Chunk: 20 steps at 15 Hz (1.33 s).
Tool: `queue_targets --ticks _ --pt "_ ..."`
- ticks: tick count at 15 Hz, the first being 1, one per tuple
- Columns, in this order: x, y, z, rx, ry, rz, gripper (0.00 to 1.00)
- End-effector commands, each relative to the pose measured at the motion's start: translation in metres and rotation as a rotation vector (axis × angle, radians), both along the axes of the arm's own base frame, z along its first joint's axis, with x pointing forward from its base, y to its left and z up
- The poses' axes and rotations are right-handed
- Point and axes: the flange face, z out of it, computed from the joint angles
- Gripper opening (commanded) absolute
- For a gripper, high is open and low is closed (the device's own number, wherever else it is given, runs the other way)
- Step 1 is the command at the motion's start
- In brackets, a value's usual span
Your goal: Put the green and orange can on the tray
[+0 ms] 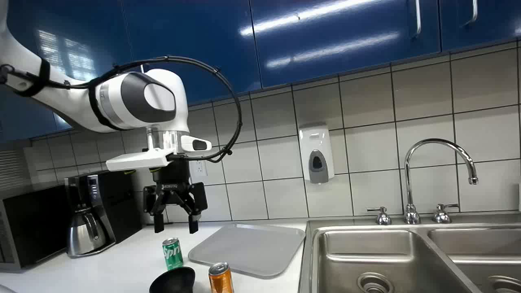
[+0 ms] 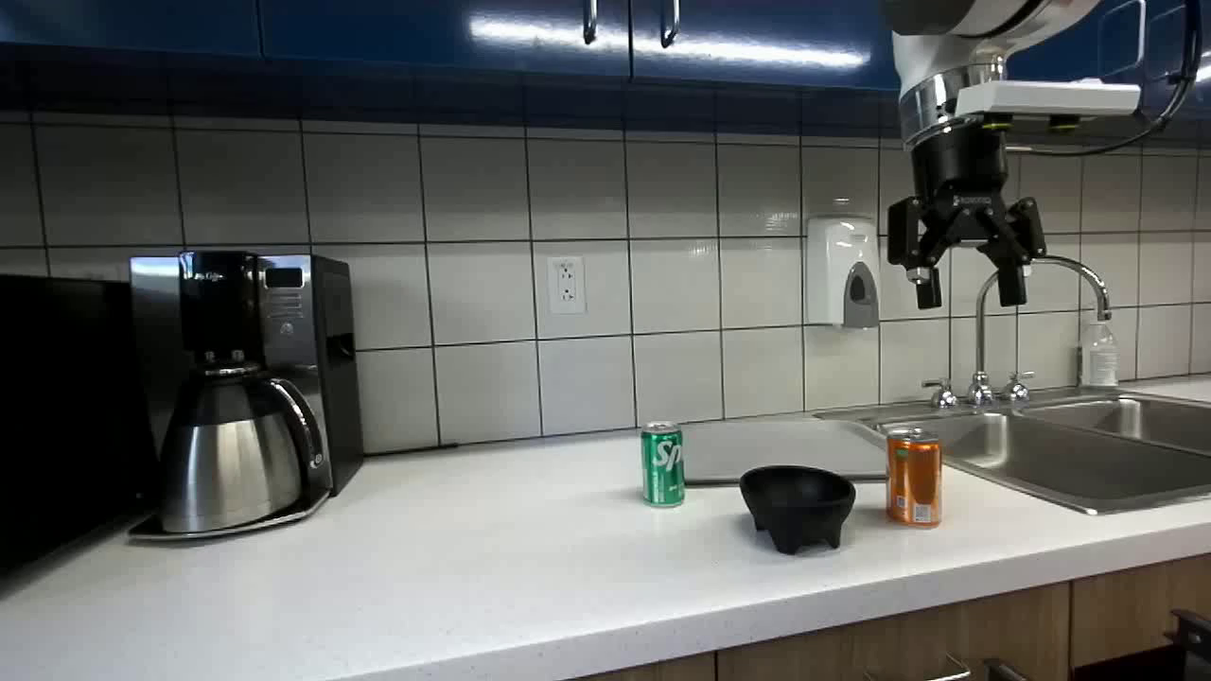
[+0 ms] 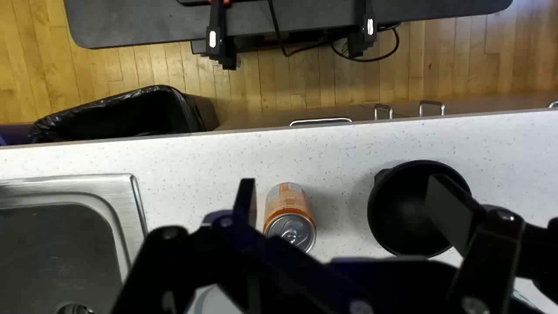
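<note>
The green can (image 1: 173, 253) stands upright on the counter beside the tray, and it also shows in an exterior view (image 2: 662, 465). The orange can (image 1: 221, 280) stands upright on the counter near the sink, also in an exterior view (image 2: 914, 482) and the wrist view (image 3: 286, 204). The pale grey tray (image 1: 252, 248) lies flat by the wall, bare, also in an exterior view (image 2: 785, 449). My gripper (image 1: 176, 226) is open and empty, high above the counter, also in an exterior view (image 2: 971, 291) and the wrist view (image 3: 342, 196). The green can is hidden in the wrist view.
A black footed bowl (image 2: 798, 506) stands between the cans, also in the wrist view (image 3: 414, 209). The steel sink (image 1: 366, 244) and faucet (image 1: 410, 183) are beside the tray. A coffee maker (image 2: 246, 397) stands at the far end. A soap dispenser (image 1: 317, 154) hangs on the wall.
</note>
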Motion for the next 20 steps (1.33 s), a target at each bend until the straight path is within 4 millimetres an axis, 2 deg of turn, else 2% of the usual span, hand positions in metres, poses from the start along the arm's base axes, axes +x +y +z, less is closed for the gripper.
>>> queue_targets --ticks 1,14,18,20 --pt "0.0 0.0 0.0 0.0 0.002 0.0 1.0" --pt "0.0 0.0 0.0 0.0 0.002 0.0 1.0" --pt "0.008 0.026 -0.003 0.02 -0.01 0.027 1.0" --pt "0.013 0.053 -0.01 0.038 -0.019 0.039 1.0"
